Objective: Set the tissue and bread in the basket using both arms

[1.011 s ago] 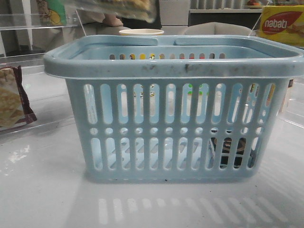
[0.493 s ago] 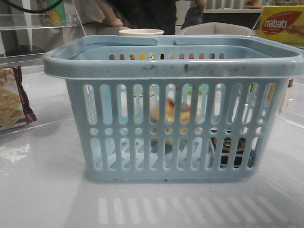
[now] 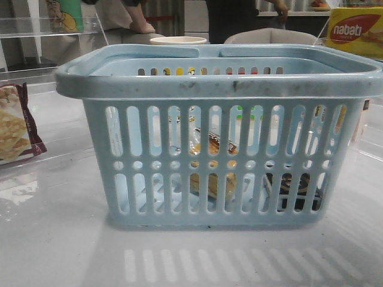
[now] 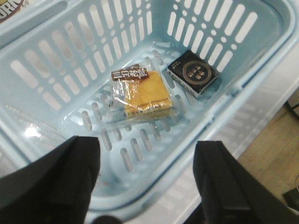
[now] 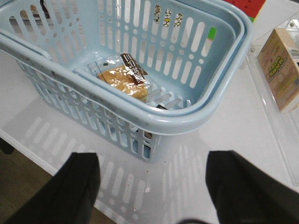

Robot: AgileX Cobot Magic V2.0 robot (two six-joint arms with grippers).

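- Light-blue plastic basket (image 3: 221, 89) stands on the white table (image 3: 60, 251); both task items lie on its floor.
- Bread (image 4: 142, 95): flat on the basket floor, dark label band at one end. In the front view it shows through the slots (image 3: 212, 161) near the middle of the front wall. Half a second ago it appeared there only as a blurred yellow shape higher up; one second ago it was above the rim, at the top edge of the picture.
- Tissue (image 4: 195, 73): dark pack just beside the bread, not touching it, close to the basket corner. Position unchanged from the earlier front frames (image 3: 293, 185).
- My left gripper (image 4: 147, 186): fingers part open, nothing between them, above the basket rim.
- My right gripper (image 5: 152, 191): fingers spread wide, holding nothing, over the table outside the basket's near wall.
- Cracker packet (image 3: 15, 122) at the table's left and the yellow nabati box (image 3: 354, 30) behind the basket are as before.
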